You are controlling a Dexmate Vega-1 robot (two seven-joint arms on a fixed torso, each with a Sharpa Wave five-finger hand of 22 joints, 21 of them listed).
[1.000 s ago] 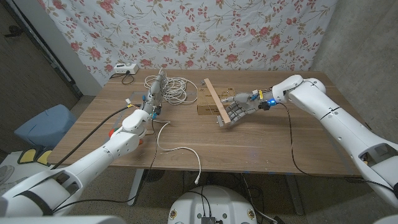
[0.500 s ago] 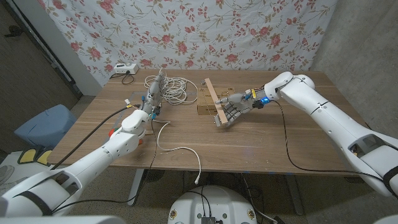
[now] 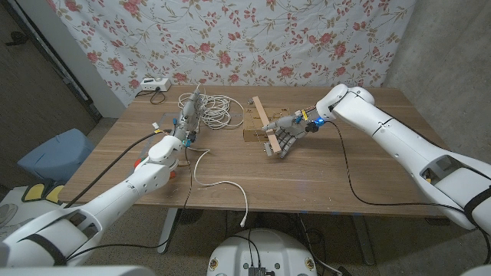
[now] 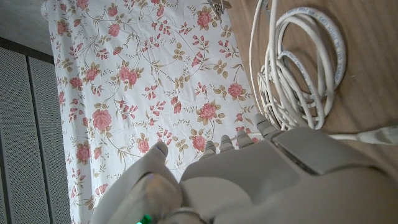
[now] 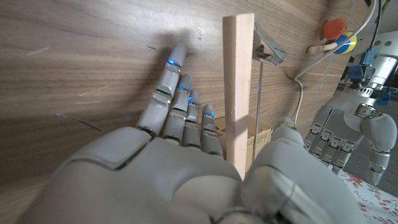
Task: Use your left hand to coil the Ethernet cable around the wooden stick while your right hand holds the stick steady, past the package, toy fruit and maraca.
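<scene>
From the head camera, the robot's right hand (image 3: 285,138) closes around the lower end of the long pale wooden stick (image 3: 263,119), which slants across a flat brown cardboard package (image 3: 250,129) at the middle of the wooden table (image 3: 322,176). The left hand (image 3: 189,116) stands over the loose coil of white Ethernet cable (image 3: 213,109) at the table's far left; whether it has hold of a strand cannot be told here. One free length of cable trails toward the near edge and ends in a plug (image 3: 245,218). A white power strip (image 3: 153,84) sits at the far left corner.

The left wrist camera shows the left hand (image 4: 249,168) just beside the bundled cable loops (image 4: 298,74), fingers extended, its grasp unclear.

The right wrist camera shows the stick (image 5: 239,81) running up between thumb and fingers (image 5: 180,93) of the right hand, not yet gripped. Beyond lie a red-headed maraca (image 5: 329,32) and the left hand (image 5: 348,134).

Done well, the step likely means drawing a strand across to the stick while the right hand keeps it from twisting; the package beneath the stick and the tangled loops could snag the wrap.
</scene>
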